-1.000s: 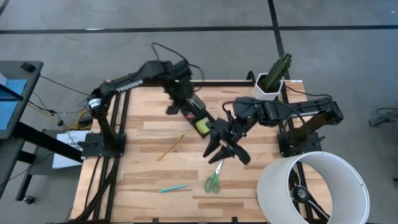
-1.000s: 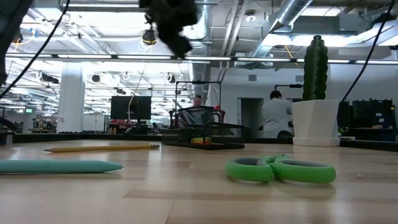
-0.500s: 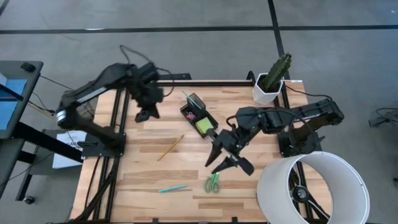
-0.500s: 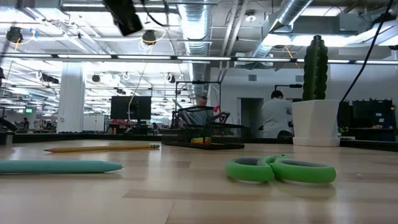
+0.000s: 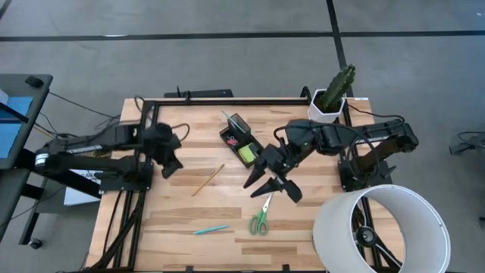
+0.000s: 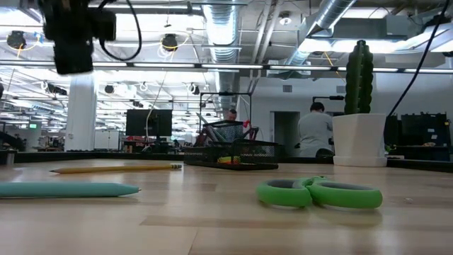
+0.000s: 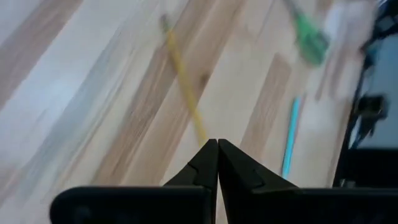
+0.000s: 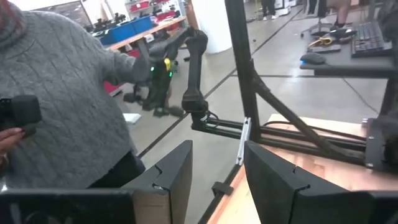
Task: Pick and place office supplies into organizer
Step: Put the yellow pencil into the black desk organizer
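Left gripper (image 5: 168,164): it has drawn back from the organizer to the left edge of the table, over the bare wood near the frame. One second ago it was just above the organizer; half a second ago it was already left of it. Its jaws are now pressed together with nothing between them, as the left wrist view shows.

Right gripper (image 5: 267,180): it hangs over the middle of the table, just beside the low end of the organizer and above the scissors. Its jaws stand apart and hold nothing. It has moved a little back toward the organizer since half a second ago.

Organizer (image 5: 241,139): it is in the same place, near the far middle of the table. A lime-green sticky note pad (image 5: 247,154) lies in its low tray. In the cup section something thin now stands up; it is probably a pen, but the view is too small to be sure.

Green-handled scissors (image 5: 260,219): they lie flat on the wood near the front edge, not moved.

Yellow pencil (image 5: 208,180): it lies slanted between the left gripper and the organizer, not moved.

Teal pen (image 5: 210,229): it lies near the front edge, left of the scissors, not moved.

Cactus pot (image 5: 326,111): it stays at the far right corner.

White cylinder (image 5: 380,229): it stays at the near right corner.
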Controlling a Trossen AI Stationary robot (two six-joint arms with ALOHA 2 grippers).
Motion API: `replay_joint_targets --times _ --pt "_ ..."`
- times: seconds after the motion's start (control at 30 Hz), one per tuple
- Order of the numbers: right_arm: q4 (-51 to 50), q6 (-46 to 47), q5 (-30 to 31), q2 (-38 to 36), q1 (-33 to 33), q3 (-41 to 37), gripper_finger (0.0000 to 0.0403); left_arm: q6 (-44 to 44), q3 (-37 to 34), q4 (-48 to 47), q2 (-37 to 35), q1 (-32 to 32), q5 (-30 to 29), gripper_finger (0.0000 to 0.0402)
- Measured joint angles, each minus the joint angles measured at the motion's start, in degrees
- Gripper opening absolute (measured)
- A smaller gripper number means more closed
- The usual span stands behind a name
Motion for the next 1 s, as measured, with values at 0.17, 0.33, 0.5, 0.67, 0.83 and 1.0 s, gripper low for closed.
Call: replay_joint_targets --times 0.17,0.33,0.5,0.67,0.83,1.0 --pt "0.0 -0.8 0.0 0.0 -1.2 0.0 0.0137 -5.1 -12.3 22.3 -2.4 -3.8 -0.5 0.0042" --pt "0.0 -0.8 0.0 0.0 -1.2 0.0 0.0138 -7.6 -17.9 29.8 -0.5 -6.9 -4.1 0.01" --pt "0.0 -0.8 0.0 0.0 -1.3 0.0 0.0137 -15.0 -20.5 27.9 2.7 -11.2 -13.6 0.0123" --pt "0.0 -0.8 1.7 0.0 -1.3 0.0 0.0138 -23.7 -21.0 30.2 6.1 -19.6 -20.8 0.0114" --pt "0.0 -0.8 1.8 0.0 -1.5 0.0 0.0137 -29.8 -21.0 36.8 10.6 -28.9 -28.7 0.0099" --pt "0.0 -0.8 2.0 0.0 -1.7 0.0 0.0138 -33.1 -21.0 35.9 16.7 -35.0 -38.4 0.0085"
